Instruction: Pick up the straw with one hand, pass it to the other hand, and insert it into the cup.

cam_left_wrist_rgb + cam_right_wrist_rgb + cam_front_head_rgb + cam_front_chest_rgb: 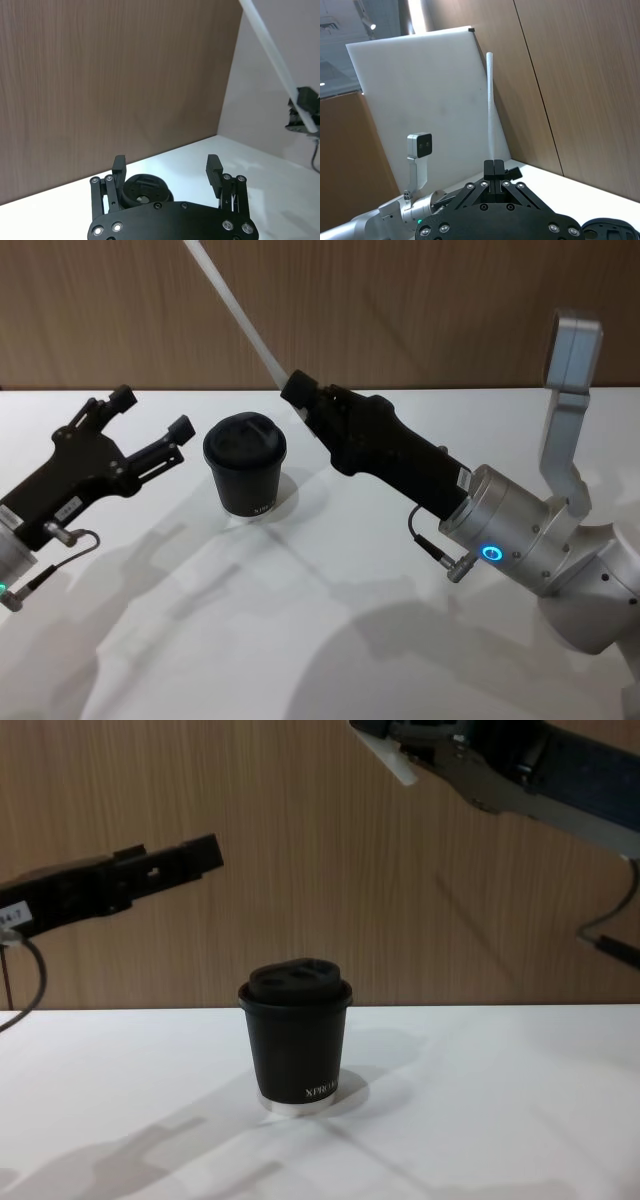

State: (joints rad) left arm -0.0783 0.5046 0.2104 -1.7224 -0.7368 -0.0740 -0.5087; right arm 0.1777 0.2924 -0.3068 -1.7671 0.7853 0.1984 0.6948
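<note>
Fingers (488, 170) on the right gripper (297, 390) are clamped flat together on the straw (235, 310), grabbing it close to its lower end. So just a short white stub pokes out below the grip in the chest view, and the long rest of it runs up and off to the robot's left, out past the top of the head view. The straw is tilted, not upright, and it's up in the air touching nothing but those fingers. That gripper sits above the table (300, 660), to the right of the cup (245, 475) and higher than its lid, not touching it.

Left gripper (152, 412) is on the other side of the cup, also off the table, jaws spread wide and gripping nothing. From its wrist cam you can see the cup's lid down between the two fingers, with the straw farther off in the other gripper.

Cup is standing upright on the white table between the two grippers, lid on, white lettering low on the side facing the chest cam. Wood wall (300, 870) behind it all
</note>
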